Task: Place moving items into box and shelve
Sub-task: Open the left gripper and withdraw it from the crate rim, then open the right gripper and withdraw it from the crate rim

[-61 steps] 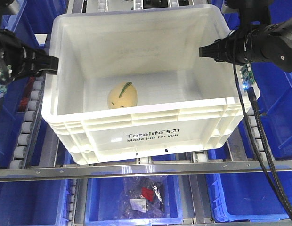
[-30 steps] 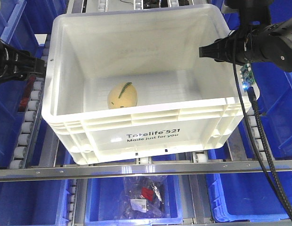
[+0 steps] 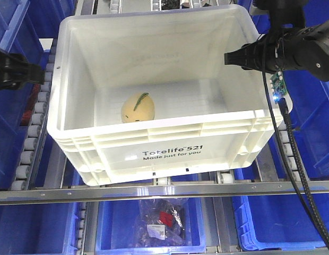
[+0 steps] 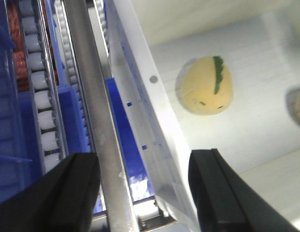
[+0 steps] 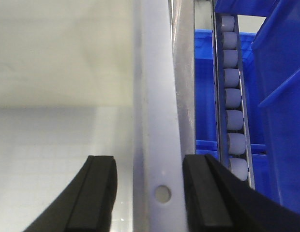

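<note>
The box (image 3: 170, 139) is a large white ribbed crate resting on the roller rack. One moving item, a pale yellow mango (image 3: 138, 107) with a green stem strip, lies on its floor left of centre. My left gripper (image 3: 41, 74) hovers just outside the box's left wall. In the left wrist view it (image 4: 144, 164) is open, with a metal rail and the box's rim (image 4: 159, 111) between its fingers, and the mango (image 4: 208, 87) lies beyond. My right gripper (image 3: 228, 57) is at the box's right wall. It (image 5: 149, 169) is open and straddles the rim (image 5: 155, 96).
Blue plastic bins (image 3: 313, 154) flank the box on both sides. Roller tracks (image 3: 34, 122) run along the left, and a metal crossbar (image 3: 164, 191) passes in front. A lower blue bin holds a clear bag of small items (image 3: 159, 220). A black cable (image 3: 294, 154) hangs from the right arm.
My left gripper has drawn back to the left, away from the box's left wall. The right gripper, the box and the mango have not moved.
</note>
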